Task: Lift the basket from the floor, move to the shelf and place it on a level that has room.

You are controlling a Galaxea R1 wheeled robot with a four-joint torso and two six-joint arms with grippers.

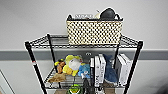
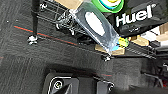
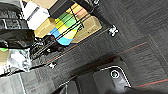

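Both wrists hang low over the floor [image 2: 22, 62], grip unreadable, while the basket [image 1: 94, 31] sits on the shelf's [image 1: 31, 53] top level [image 1: 53, 43]

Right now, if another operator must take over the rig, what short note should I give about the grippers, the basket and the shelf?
Grippers: I cannot tell whether either is open or shut. Both wrist cameras look down at the carpet floor beside the rack's castor wheels.
Basket: the cream woven basket stands upright on the top wire tier of the black wire rack, toward its right side, with dark items inside.
Tier below: plush toys and white books.
Done: the basket is off the floor and placed on a level.
Left: nothing of the placing, as far as the head view shows.
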